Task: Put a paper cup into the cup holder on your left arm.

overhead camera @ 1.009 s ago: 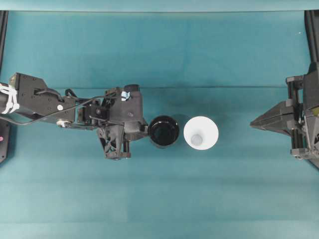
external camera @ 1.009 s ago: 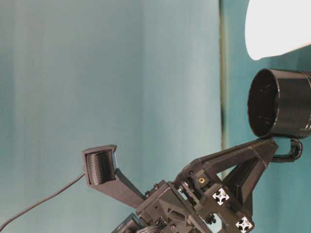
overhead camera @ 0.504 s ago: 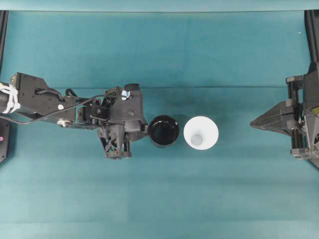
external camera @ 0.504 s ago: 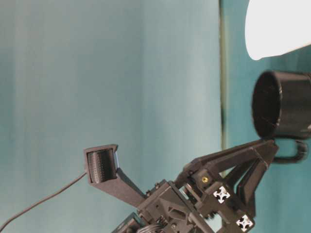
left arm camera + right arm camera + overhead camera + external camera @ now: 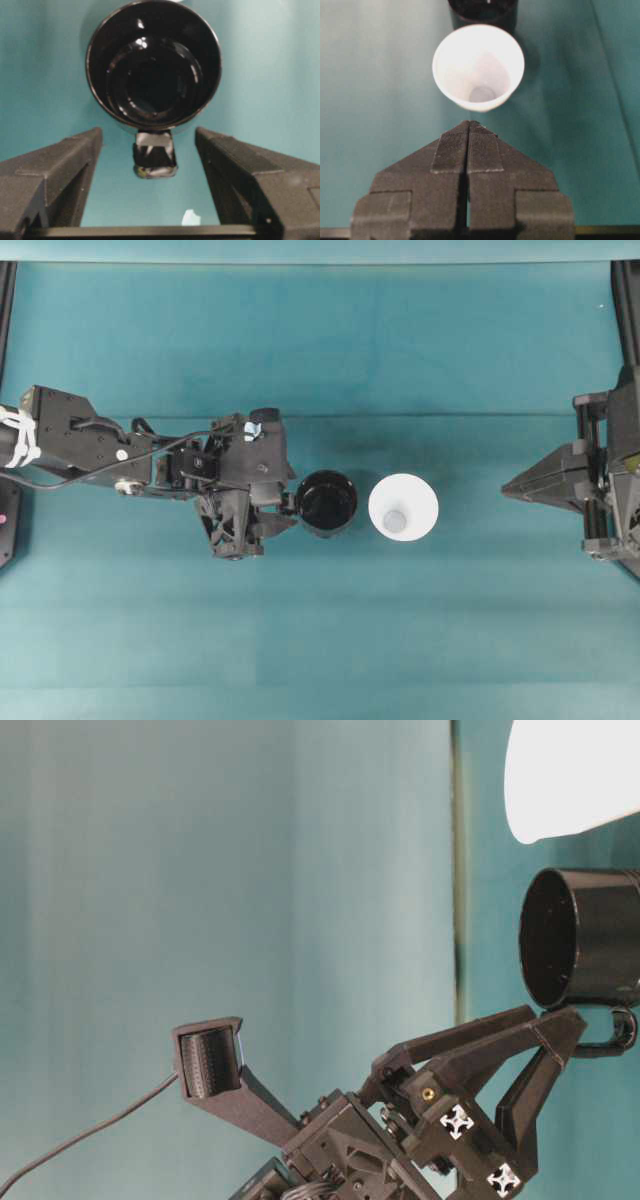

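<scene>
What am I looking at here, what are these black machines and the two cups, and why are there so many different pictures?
Two robot arms face each other across a teal table. One camera looks straight down, one sits at table level, and one rides on each wrist. Between the arms stand a black cup holder and, beside it, a white paper cup, both upright and empty. The left gripper is open, its fingers either side of the holder's handle without touching it. The right gripper is shut and holds nothing.

Black angular left arm [image 5: 150,465] (thin cable, pale blue tag, white cross markings).
</scene>
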Action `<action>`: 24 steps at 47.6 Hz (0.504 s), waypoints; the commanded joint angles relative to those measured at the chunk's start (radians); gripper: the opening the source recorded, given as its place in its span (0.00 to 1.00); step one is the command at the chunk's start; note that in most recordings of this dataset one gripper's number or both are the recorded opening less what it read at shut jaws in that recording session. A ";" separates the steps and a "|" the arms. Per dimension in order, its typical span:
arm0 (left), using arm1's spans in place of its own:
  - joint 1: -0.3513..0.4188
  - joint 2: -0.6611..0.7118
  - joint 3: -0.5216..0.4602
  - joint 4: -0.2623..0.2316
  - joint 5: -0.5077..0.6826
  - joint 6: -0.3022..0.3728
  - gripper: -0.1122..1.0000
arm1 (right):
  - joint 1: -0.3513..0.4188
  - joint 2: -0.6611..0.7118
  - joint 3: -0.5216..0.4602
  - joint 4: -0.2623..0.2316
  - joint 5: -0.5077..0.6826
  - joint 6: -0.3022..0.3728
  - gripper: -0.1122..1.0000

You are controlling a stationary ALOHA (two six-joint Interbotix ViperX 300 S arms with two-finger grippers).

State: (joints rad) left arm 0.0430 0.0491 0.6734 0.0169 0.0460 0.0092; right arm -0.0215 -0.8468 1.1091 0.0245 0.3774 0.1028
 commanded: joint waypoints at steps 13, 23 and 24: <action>0.000 -0.031 -0.003 0.002 -0.005 -0.002 0.96 | -0.021 0.077 -0.023 -0.002 -0.084 0.101 0.14; -0.006 -0.091 0.029 0.003 -0.005 -0.006 0.96 | -0.038 0.140 -0.078 0.003 -0.025 0.150 0.46; -0.008 -0.097 0.035 0.002 -0.005 -0.006 0.96 | -0.044 0.149 -0.086 0.003 -0.012 0.160 0.51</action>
State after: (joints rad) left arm 0.0414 -0.0123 0.7041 0.0169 0.0460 0.0046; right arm -0.0491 -0.7240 1.0723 0.0245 0.3421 0.2347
